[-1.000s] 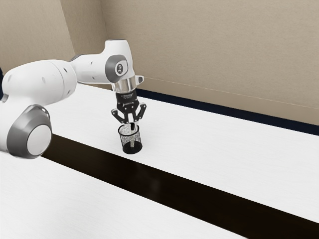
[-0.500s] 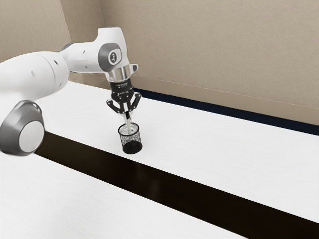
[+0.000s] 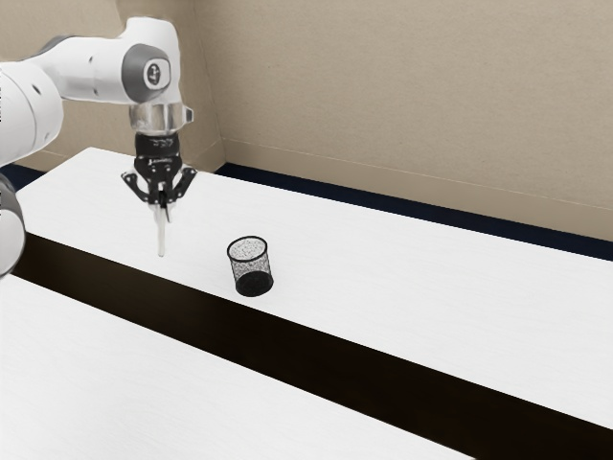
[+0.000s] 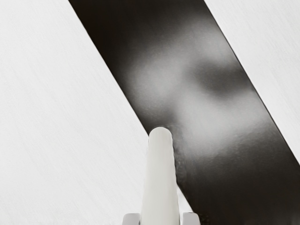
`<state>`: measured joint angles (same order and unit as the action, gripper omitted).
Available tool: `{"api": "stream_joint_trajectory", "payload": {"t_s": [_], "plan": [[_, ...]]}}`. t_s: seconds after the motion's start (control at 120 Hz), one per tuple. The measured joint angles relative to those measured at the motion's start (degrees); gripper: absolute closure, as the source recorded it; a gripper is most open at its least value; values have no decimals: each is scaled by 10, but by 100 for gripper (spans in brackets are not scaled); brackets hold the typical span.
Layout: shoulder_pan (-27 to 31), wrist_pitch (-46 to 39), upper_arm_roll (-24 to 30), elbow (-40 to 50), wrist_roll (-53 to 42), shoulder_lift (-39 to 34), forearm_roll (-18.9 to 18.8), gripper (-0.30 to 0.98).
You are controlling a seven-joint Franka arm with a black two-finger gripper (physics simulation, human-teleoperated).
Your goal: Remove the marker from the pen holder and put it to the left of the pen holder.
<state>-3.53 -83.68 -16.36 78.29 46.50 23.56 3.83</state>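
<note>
So in the exterior view, the black two-finger gripper (image 3: 163, 203) had the slim white marker (image 3: 161, 235) pinched nearly upright, well apart from the round black mesh pen holder (image 3: 252, 263). Wrist view: smooth barrel, rounded end, glossy dark strip (image 4: 225, 173) beyond.

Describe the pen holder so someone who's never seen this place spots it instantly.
Start at the white table and its dark strip. Near the strip stands the pen holder, an open black mesh cup. It rests on the table, unlike the pale marker held in the gripper.
</note>
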Motion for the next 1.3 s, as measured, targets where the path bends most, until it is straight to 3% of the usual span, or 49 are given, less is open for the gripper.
{"api": "stream_joint_trajectory", "payload": {"t_s": [0.333,0.875,1.167,1.3], "plan": [[19,102,-41,95,52,35,-57,76],[31,131,-65,141,100,112,-59,75],[32,97,-64,143,100,110,-36,39],[32,64,-64,152,73,107,-8,23]]}}
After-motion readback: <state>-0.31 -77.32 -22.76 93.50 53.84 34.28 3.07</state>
